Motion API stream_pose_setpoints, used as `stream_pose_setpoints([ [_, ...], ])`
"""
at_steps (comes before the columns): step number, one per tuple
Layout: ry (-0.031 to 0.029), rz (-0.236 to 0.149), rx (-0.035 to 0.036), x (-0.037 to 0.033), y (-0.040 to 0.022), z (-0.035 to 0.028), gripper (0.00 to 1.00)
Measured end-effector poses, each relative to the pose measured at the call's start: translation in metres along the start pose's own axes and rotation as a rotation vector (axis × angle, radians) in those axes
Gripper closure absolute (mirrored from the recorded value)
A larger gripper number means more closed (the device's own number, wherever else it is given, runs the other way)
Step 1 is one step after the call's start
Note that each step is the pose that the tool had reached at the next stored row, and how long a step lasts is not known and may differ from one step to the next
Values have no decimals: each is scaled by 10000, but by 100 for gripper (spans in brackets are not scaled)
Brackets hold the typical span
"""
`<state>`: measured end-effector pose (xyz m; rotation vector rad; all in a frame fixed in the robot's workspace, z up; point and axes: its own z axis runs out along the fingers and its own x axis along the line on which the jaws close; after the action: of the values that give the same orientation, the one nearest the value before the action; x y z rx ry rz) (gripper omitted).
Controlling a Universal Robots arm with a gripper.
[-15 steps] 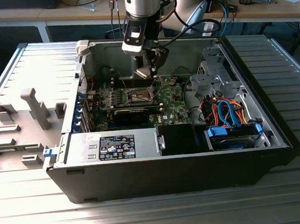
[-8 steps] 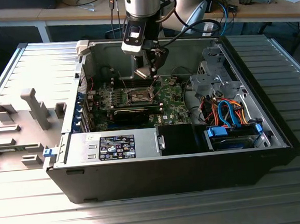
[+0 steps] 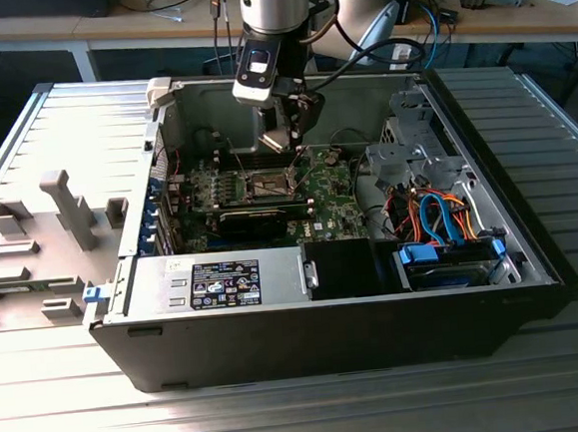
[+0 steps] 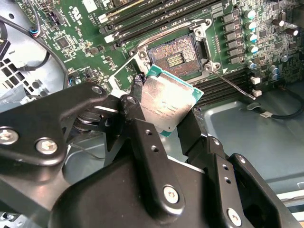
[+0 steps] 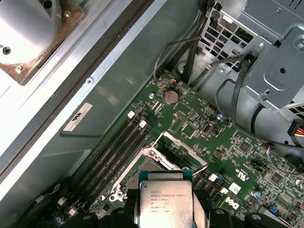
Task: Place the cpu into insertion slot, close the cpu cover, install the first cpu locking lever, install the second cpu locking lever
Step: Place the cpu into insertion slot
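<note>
My gripper (image 4: 167, 108) is shut on the cpu (image 4: 168, 104), a flat silver-topped chip held by two opposite edges. It hangs tilted a little above the green motherboard (image 3: 333, 198), just off the insertion slot (image 4: 175, 53), whose dark pin field lies bare. In the first wrist view the cpu (image 5: 164, 202) covers part of the insertion slot (image 5: 151, 166), and the cpu cover (image 5: 187, 147) stands hinged open beyond it. A thin locking lever (image 4: 232, 84) sticks out unlatched beside the slot. In the exterior view the gripper (image 3: 285, 141) hovers over the slot (image 3: 270, 184).
The open computer case (image 3: 328, 323) walls in the board on all sides. A metal drive cage (image 3: 414, 156) with orange and blue cables (image 3: 439, 219) sits at the exterior view's right. Long black memory slots (image 5: 116, 147) flank the socket. A grey fixture (image 3: 58, 209) stands outside the case.
</note>
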<state>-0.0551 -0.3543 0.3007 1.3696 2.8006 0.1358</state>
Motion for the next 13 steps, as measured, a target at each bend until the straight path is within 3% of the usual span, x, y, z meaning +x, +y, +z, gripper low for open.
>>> stream_pose_setpoints([
  [13,-28,317,-6,0,0,3,46],
])
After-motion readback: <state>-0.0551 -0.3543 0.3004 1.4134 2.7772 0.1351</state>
